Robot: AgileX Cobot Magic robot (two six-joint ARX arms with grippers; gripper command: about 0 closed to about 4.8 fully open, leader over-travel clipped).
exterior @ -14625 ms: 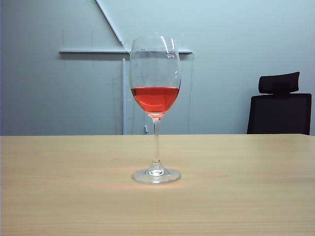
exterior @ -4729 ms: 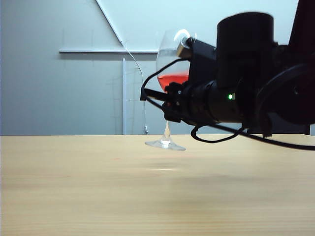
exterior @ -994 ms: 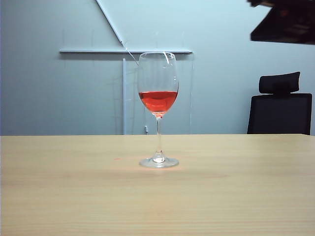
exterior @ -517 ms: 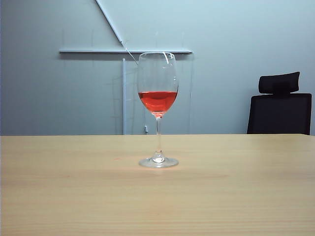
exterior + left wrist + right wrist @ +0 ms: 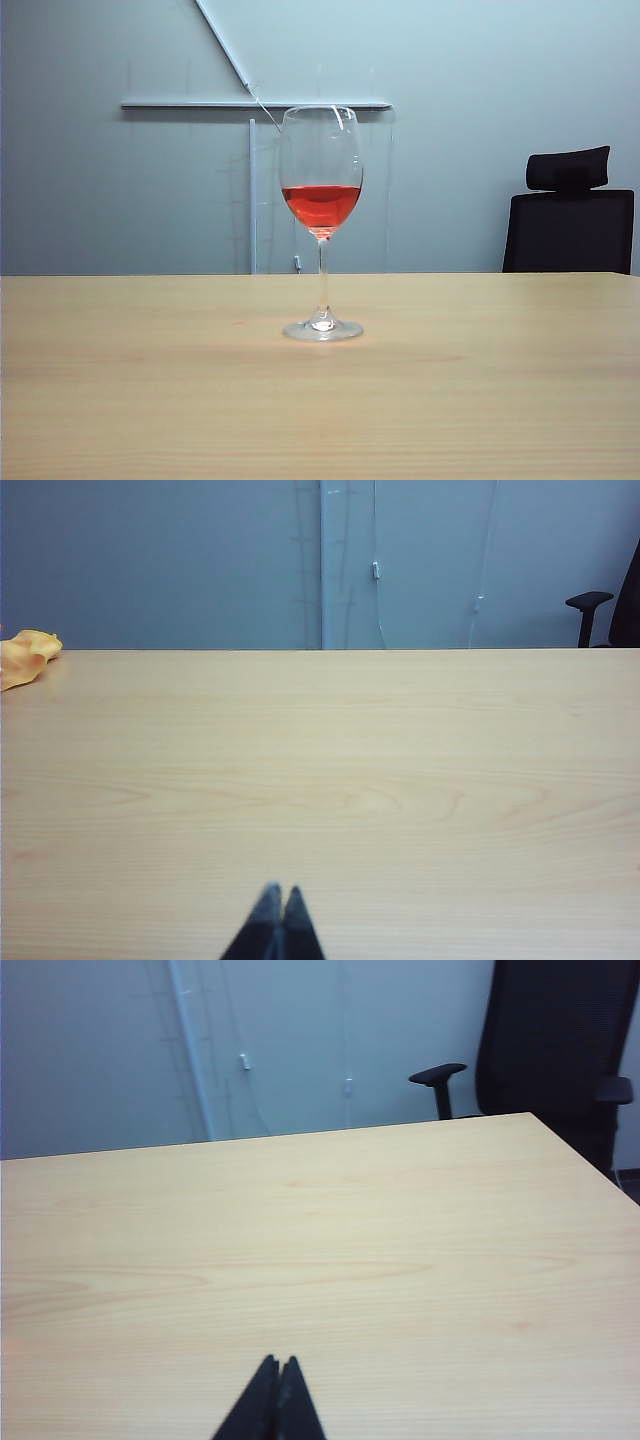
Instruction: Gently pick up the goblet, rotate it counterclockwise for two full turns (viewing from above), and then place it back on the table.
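The left pincer (image 5: 275,905) is seen in its own wrist view with its two dark fingertips pressed together, nothing held between them, poised low over bare desk (image 5: 320,780). The right pincer (image 5: 277,1375) is likewise closed in its wrist view, tips meeting and empty, above the plain wood-grain surface. Neither pincer is seen in the exterior view.

Beyond the left pincer, a crumpled yellow cloth (image 5: 25,655) is seen at the far edge of the desk, off to one side. Beyond the right pincer, a black office chair (image 5: 555,1050) with an armrest is found past the desk's far corner.

In the exterior view the goblet (image 5: 321,215) is seen upright on the desk, its round foot flat on the surface near the middle, well apart from both pincers. Red liquid is held in the lower part of the bowl, level and calm. Behind the desk a grey wall (image 5: 120,190) with a white rail (image 5: 200,104) is seen, and the chair's black back is seen at the right.
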